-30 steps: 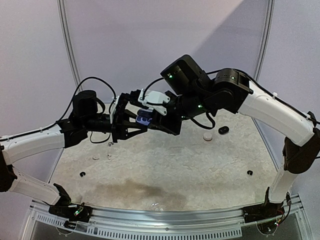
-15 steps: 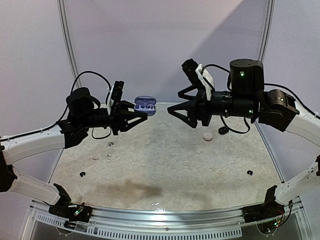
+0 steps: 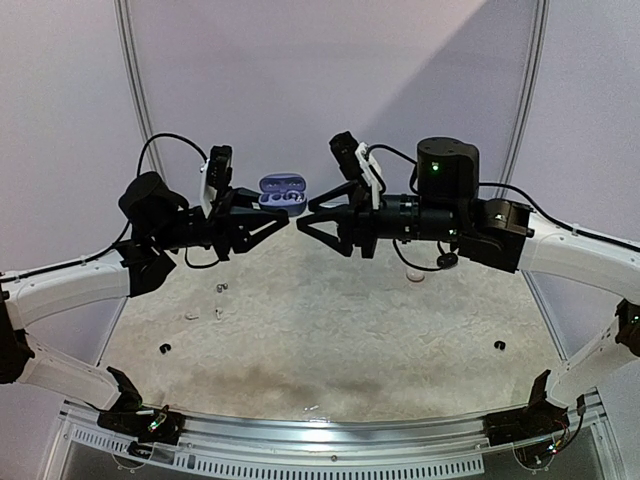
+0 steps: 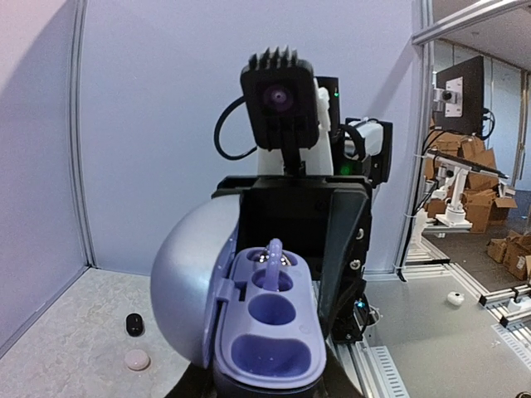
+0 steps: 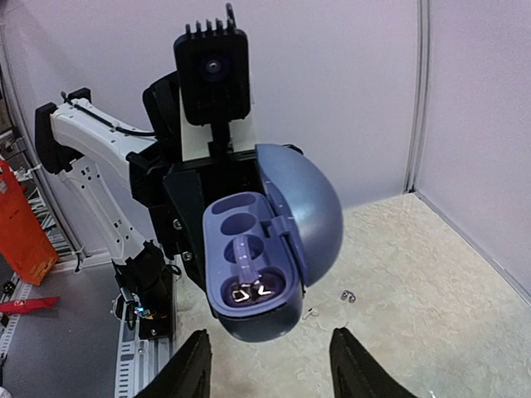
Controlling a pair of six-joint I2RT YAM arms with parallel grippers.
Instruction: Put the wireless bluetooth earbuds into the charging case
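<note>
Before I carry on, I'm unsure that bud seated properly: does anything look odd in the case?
Possibly. In the open charging case, the one earbud looks askew: a stem-like part sticks up instead of lying flush. The other socket is empty.

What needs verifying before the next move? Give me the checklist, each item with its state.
1. Grip on the lavender oval plastic charging case by the left gripper: ok, clamped.
2. Lid swung open, wells facing the right gripper: ok.
3. A free well for the next bud: ok; the other well holds a silvery earbud.
4. An earbud carried in the right gripper: not ok; it is open and empty.
5. Supply of tiny pale loose earbuds on the speckled beige table: ok.
6. The silvery earbud pressed fully down: cannot tell.
</note>
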